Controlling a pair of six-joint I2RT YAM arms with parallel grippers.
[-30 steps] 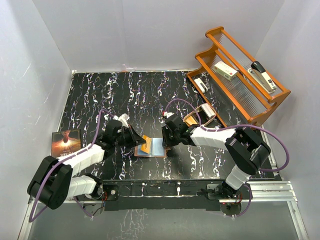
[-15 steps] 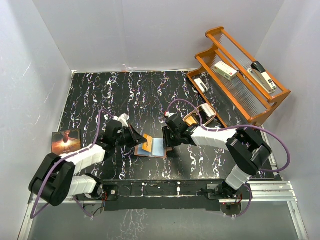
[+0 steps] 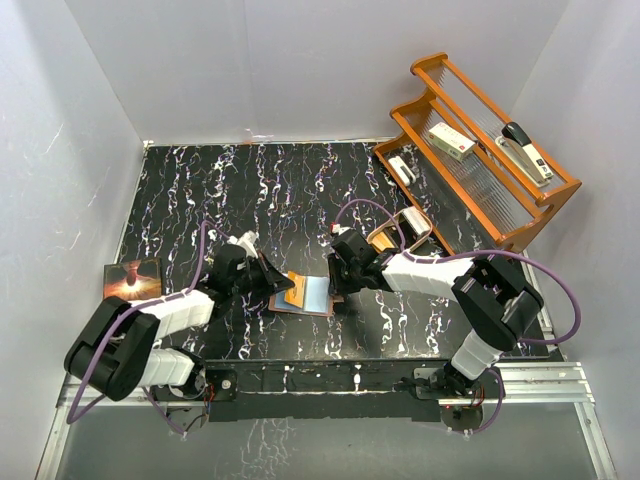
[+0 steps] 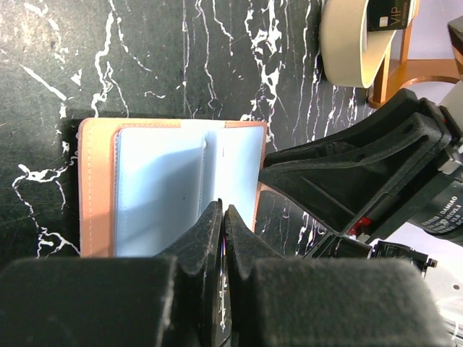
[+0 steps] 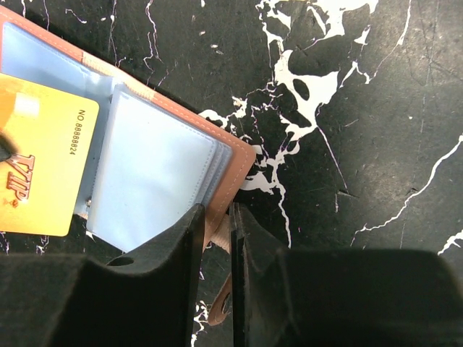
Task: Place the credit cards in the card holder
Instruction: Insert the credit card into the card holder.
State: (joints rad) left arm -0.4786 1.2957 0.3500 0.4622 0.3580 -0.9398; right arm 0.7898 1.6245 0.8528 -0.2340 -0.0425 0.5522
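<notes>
nearest us, the left claw (image 4: pixel 223 217) is pinched tight on the orange card (image 5: pixel 40 155) — thin glossy plastic, a flat rectangle with printed digits, held over the left half of the holder (image 4: pixel 94 188). that lies open on the black, white-veined table (image 5: pixel 347 108): matte reddish-brown leather rim, pale clear pockets, rounded corners. the right claw (image 5: pixel 215 217) stands narrow, nipping its right edge by the snap tab. beyond — a smooth tan oval dish (image 4: pixel 347 50), then a ribbed wooden rack (image 3: pixel 480 180).
</notes>
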